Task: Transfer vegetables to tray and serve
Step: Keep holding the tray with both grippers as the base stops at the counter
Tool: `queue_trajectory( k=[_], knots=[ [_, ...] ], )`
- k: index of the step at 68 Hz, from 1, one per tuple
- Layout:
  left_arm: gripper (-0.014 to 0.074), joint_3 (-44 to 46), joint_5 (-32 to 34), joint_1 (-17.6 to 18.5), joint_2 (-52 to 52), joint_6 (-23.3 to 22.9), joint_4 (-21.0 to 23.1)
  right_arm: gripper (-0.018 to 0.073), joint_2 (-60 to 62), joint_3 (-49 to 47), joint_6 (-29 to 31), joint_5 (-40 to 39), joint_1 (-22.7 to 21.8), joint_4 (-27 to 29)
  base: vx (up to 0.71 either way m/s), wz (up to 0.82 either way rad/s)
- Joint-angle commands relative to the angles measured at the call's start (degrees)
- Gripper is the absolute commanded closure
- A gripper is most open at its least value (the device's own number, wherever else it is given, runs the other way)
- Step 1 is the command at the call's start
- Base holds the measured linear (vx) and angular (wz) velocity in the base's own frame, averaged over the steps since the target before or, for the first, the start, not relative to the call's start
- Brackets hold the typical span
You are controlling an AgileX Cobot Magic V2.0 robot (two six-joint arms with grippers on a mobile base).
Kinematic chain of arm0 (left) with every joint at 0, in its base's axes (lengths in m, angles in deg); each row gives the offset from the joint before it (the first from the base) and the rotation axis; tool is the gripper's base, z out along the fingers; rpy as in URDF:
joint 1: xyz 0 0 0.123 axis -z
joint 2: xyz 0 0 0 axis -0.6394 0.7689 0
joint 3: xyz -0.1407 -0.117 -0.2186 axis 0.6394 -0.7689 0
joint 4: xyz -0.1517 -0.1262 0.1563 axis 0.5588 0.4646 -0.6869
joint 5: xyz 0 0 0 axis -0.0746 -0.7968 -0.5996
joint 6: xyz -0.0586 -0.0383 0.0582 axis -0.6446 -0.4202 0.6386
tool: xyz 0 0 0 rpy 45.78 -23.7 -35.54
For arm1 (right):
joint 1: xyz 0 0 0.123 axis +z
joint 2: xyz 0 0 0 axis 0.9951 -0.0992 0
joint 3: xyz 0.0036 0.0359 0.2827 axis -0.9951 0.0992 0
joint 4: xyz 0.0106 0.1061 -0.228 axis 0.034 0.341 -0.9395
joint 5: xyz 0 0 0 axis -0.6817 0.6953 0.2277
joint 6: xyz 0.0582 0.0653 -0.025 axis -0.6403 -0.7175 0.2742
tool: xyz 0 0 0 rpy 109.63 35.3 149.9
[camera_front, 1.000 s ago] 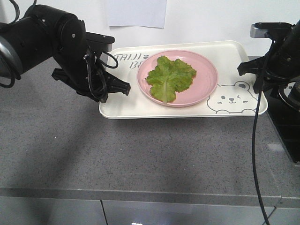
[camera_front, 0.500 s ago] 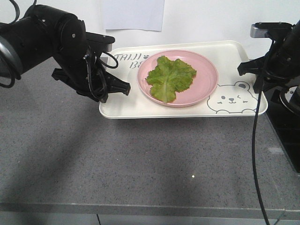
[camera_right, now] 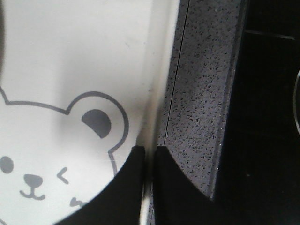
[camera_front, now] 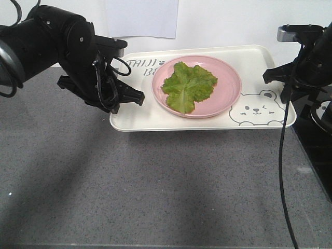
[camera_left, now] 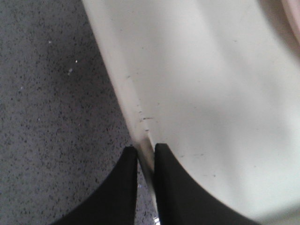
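Note:
The vegetables, one crinkly green lettuce leaf (camera_front: 188, 85), lie on a round pink plate (camera_front: 229, 98). That plate stands on the cream tray (camera_front: 155, 120) with the winking bear drawing (camera_front: 258, 108). My left gripper (camera_front: 136, 97) is shut on the tray's left rim; in the left wrist view its fingertips (camera_left: 146, 149) pinch the tray (camera_left: 211, 84) edge. My right gripper (camera_front: 286, 96) is shut on the right rim, and the right wrist view shows the same grip (camera_right: 150, 150) on the tray (camera_right: 70, 56) beside the bear's ear (camera_right: 96, 123).
The tray is held in the air above a grey speckled countertop (camera_front: 155, 181), near the white wall. A sheet of paper (camera_front: 141, 18) hangs on the wall. A black cooktop (camera_front: 316, 140) lies to the right of the tray, past the counter's seam (camera_right: 176, 93).
The counter's front edge and the cabinet below it have slid down out of the front view. The paper on the wall has drifted left. Both grippers keep their hold on the tray.

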Motion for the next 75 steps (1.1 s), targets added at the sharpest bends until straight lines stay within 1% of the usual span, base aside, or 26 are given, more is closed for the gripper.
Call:
queue_trajectory(
  k=[1,75],
  knots=[
    [0.0602,2.4,4.9,1.3,-3.8,1.4,3.9,0.0569,3.2,-1.5,1.6,0.7,0.8,4.3,0.08,-0.03],
    [0.0602,2.4,4.9,1.3,-3.8,1.4,3.9,0.0569,3.2,-1.5,1.6,0.7,0.8,4.3,0.05,-0.01]
  ],
)
